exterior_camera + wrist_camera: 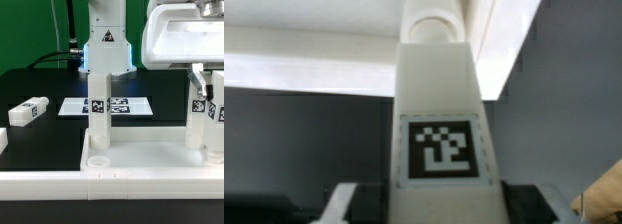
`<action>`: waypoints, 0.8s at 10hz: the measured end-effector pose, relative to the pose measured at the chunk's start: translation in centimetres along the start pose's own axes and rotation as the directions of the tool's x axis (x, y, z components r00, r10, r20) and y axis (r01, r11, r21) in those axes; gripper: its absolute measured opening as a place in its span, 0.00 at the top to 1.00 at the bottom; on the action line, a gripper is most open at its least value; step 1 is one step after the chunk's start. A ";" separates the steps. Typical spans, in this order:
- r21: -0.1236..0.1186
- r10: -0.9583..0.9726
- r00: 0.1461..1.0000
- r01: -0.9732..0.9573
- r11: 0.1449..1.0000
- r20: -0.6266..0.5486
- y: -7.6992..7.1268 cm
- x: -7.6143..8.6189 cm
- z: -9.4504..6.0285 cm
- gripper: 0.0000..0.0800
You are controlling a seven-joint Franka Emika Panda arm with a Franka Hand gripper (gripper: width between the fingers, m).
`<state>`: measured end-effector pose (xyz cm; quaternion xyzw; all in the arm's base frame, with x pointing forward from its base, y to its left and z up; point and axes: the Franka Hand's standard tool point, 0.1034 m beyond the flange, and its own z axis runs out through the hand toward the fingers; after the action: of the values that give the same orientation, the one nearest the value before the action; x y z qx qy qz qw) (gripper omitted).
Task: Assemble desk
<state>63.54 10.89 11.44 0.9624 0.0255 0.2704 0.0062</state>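
At the exterior view's left, a loose leg lay on the black table, apart from the desk slab. Midway, an upright leg stood in a slab socket. At the right, the gripper seemed clamped on a third leg standing on the slab. Judging by this, leg fitting was under way; the next move called for turning it home squarely.

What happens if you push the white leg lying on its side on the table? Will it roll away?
Probably not. The lying leg looks square-sided, so it should slide rather than roll. It looks like stiff plastic, so it likely won't bend. It is probably light for its size, so a nudge off-centre may spin it around.
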 end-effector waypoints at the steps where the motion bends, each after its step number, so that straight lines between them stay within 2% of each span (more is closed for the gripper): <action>1: -0.001 -0.004 1.000 0.004 1.000 0.009 0.0 0.0 0.1 0.63; 4: -0.004 -0.023 1.000 0.023 1.000 0.009 -0.1 -0.1 0.9 0.63; 8: -0.001 -0.029 1.000 0.029 1.000 -0.011 -0.4 0.4 0.9 0.63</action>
<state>64.33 11.28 10.83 0.9604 0.0394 0.2758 0.0104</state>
